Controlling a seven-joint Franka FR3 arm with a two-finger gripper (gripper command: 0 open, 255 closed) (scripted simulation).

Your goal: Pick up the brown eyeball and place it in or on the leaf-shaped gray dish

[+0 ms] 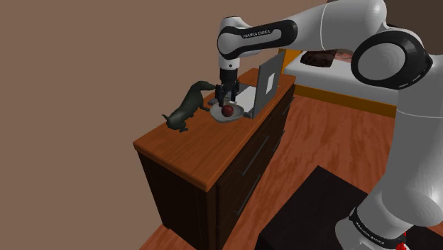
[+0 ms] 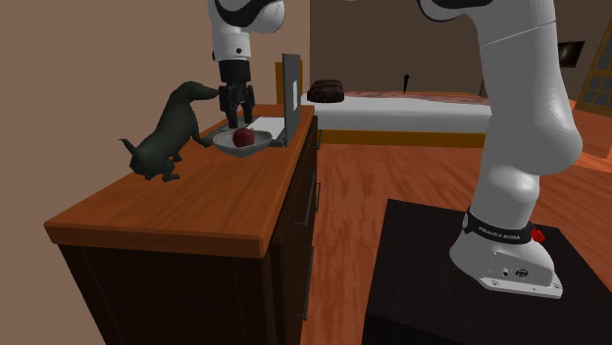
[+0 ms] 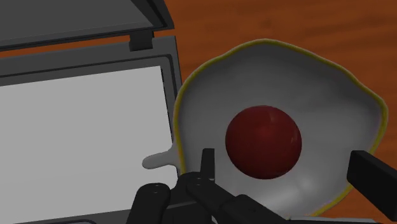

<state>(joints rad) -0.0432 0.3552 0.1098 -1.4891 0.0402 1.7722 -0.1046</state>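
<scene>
since the dark red ball (image 3: 263, 141) already lies in the hollow of the gray leaf-shaped dish (image 3: 318, 76), near its middle, the step in hand looks to be letting go and pulling clear. the end effector (image 3: 284, 159) hangs low over the dish with its fingers spread wide on either side of the ball, neither touching it, so it has hold of nothing. the best move from here is probably a straight lift, keeping the fingers apart until they are above the ball; a sideways drift could clip it. the ball is round and the dish is shallow with a low yellow-edged rim, so a nudge might roll it out onto the wooden surface (image 1: 192, 145). the open laptop (image 3: 83, 121) sits just beside the dish, and the dark dog figure (image 1: 186, 108) stands near its other side, leaving little room for swinging.
</scene>
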